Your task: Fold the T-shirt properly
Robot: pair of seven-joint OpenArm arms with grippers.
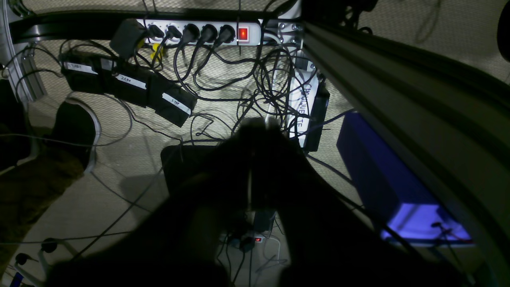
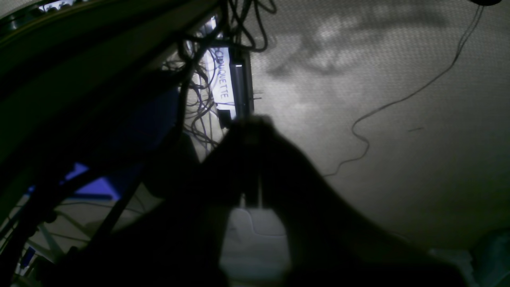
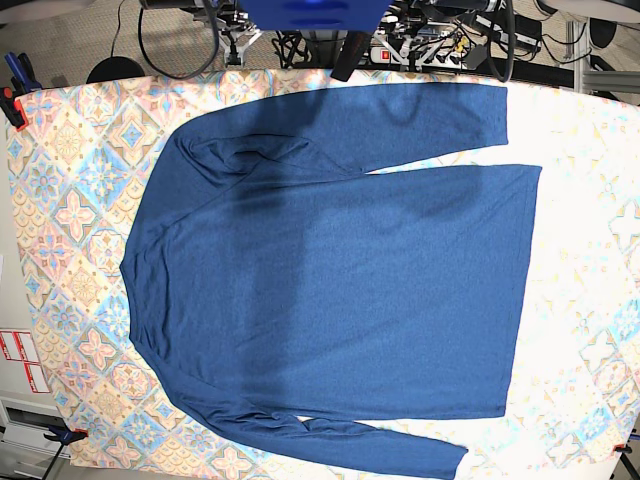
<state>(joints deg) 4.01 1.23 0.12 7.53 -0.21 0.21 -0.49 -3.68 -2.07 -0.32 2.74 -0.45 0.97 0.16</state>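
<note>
The dark blue T-shirt (image 3: 330, 270) lies spread flat on the patterned cloth (image 3: 70, 200), collar to the left and hem to the right. One long sleeve runs along the top edge, the other along the bottom edge. Both arms show in the base view. In the left wrist view my left gripper (image 1: 259, 125) is a dark silhouette with its jaws together, hanging over a floor full of cables. My right gripper (image 2: 251, 121) looks the same in the right wrist view, shut, holding nothing, over bare carpet. No shirt shows in either wrist view.
A white power strip (image 1: 199, 32), black adapters (image 1: 127, 85) and tangled cables lie on the floor beyond the table's back edge. A blue box (image 1: 382, 175) stands beside a metal frame rail (image 1: 398, 79). A clamp (image 3: 12, 100) pins the cloth's left corner.
</note>
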